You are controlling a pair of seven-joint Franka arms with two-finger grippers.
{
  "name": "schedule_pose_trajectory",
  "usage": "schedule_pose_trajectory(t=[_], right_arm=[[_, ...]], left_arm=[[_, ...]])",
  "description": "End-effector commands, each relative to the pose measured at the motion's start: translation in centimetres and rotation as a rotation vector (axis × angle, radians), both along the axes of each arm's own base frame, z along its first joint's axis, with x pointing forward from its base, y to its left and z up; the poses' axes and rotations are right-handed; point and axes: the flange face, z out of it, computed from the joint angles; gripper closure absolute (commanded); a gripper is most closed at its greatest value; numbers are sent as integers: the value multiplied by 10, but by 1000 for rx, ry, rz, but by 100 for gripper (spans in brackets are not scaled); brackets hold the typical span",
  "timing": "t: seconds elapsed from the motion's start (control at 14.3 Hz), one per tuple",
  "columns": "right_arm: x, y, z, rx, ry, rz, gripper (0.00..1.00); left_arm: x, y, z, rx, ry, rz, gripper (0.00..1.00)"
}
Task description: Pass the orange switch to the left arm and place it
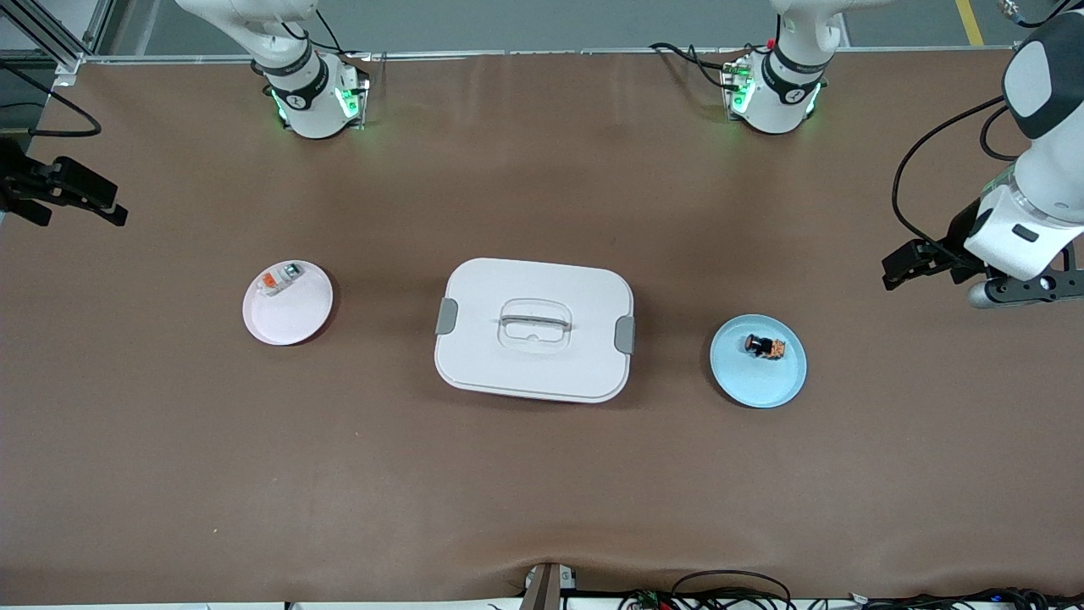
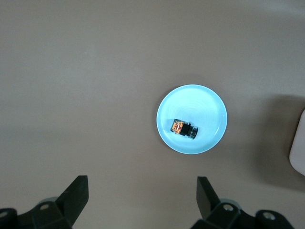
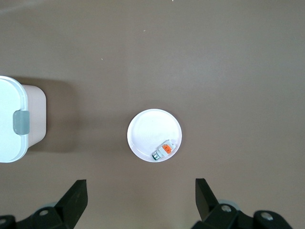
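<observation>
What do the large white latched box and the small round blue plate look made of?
The large white rounded box: probably matte plastic, with moulded rounded corners, grey side latches and a grey handle. The small round blue plate: likely smooth plastic or glazed ceramic, with a faint sheen.

Two arms are fitted, each finished in white with black joint bands. The right arm [image 1: 296,76] and the left arm [image 1: 783,80] are mounted on rounded white bases lit by green indicator lights. Black cables are routed along each arm — one loop hangs beside the left arm's wrist. Both grippers are black, with wedge-shaped fingers [image 2: 76,195] set wide apart.
</observation>
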Motion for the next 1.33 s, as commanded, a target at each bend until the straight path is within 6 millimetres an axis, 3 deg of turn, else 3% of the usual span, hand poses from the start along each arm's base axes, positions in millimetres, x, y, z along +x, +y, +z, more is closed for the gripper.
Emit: schedule_pose_trajectory(t=[0.0, 0.42, 0.7, 0.98, 1.12, 1.26], right_arm=[[-5, -2, 8, -10, -6, 8, 0], [-5, 0, 7, -10, -4, 11, 0], [-7, -1, 6, -11, 16, 10, 0], [-7, -4, 6, -9, 16, 4, 0], [-8, -5, 6, -9, 17, 2, 0], [-7, -7, 6, -11, 14, -1, 0]], left_arm=[[-3, 1, 4, -8, 8, 3, 0], [-3, 5, 11, -7, -6, 4, 0], [-5, 5, 37, -7, 2, 4, 0], [-31, 5, 85, -12, -16, 2, 0], [-41, 6, 93, -13, 4, -4, 0], [-37, 1, 101, -12, -13, -9, 0]])
